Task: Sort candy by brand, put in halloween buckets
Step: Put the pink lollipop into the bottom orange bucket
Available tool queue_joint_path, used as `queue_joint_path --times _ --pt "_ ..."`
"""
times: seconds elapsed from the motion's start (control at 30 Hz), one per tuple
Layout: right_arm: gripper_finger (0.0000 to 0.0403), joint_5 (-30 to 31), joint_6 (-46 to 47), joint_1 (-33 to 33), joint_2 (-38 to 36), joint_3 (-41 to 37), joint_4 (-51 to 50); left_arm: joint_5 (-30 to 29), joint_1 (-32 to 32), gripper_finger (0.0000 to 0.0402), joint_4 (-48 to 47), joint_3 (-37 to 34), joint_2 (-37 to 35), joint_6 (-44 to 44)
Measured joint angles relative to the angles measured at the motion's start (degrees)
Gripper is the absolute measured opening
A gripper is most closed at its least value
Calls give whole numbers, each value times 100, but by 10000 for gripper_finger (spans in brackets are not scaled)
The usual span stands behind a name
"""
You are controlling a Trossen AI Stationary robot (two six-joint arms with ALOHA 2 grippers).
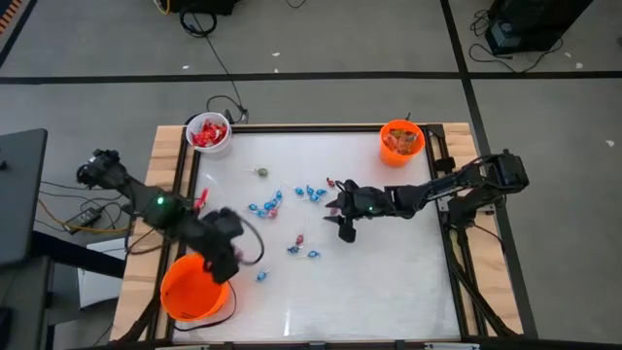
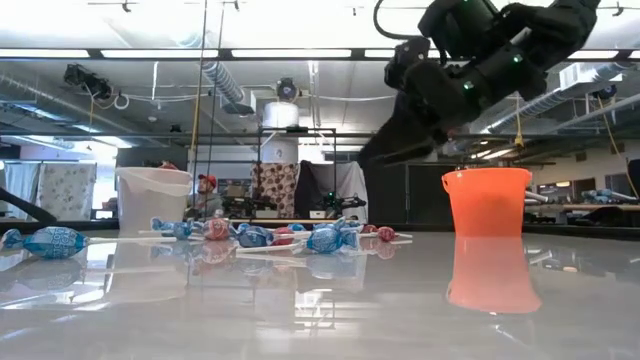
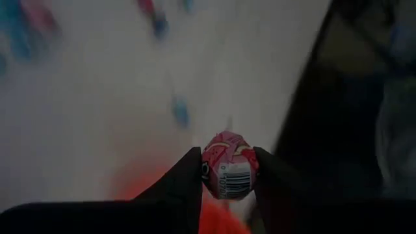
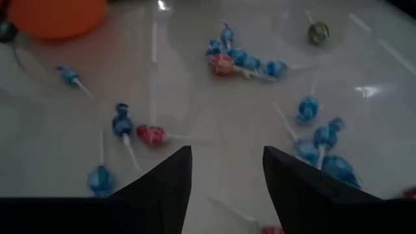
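Observation:
My left gripper (image 1: 225, 255) hangs over the far rim of the larger orange bucket (image 1: 185, 292) at the table's near left, shut on a pink-wrapped lollipop (image 3: 227, 172). My right gripper (image 1: 342, 219) stands open above the table's middle, nothing between its fingers (image 4: 227, 162). Several blue lollipops (image 1: 267, 206) lie loose on the white tabletop, with a green one (image 1: 260, 173) and several red-pink ones (image 4: 151, 134) among them. The white bucket (image 1: 208, 133), holding red candy, stands at the far left. A small orange bucket (image 1: 400, 142) stands at the far right. My left gripper pinches the lollipop's round wrapped head (image 3: 229, 185) between its two fingertips (image 3: 188, 175), one on each side. The fingers slant steeply downward. The head is lifted clear of the table, above the orange of the bucket (image 3: 214, 218).
The lollipops cluster between the two grippers, from the table's middle toward its left (image 4: 312, 107). The table's near right part is bare white surface (image 1: 389, 292). Cables and floor tape lie beyond the far edge. In the low view, a person shows in the room behind (image 2: 207, 185).

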Motion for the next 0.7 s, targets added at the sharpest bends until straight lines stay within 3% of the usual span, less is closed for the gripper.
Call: queue_joint_path --times 0.17,0.3,0.5,0.7 --pt "199 -10 -309 103 1 107 8 900 -661 119 -589 7 330 -1192" --pt "199 -50 -387 112 1 108 -539 1016 -1001 119 -982 7 631 -1745" --pt "195 -3 -255 123 1 -228 -585 1143 -1228 127 -1200 9 944 -1911" --pt "186 -6 -176 77 1 -289 -471 1753 -1337 139 -2110 7 994 -2100"
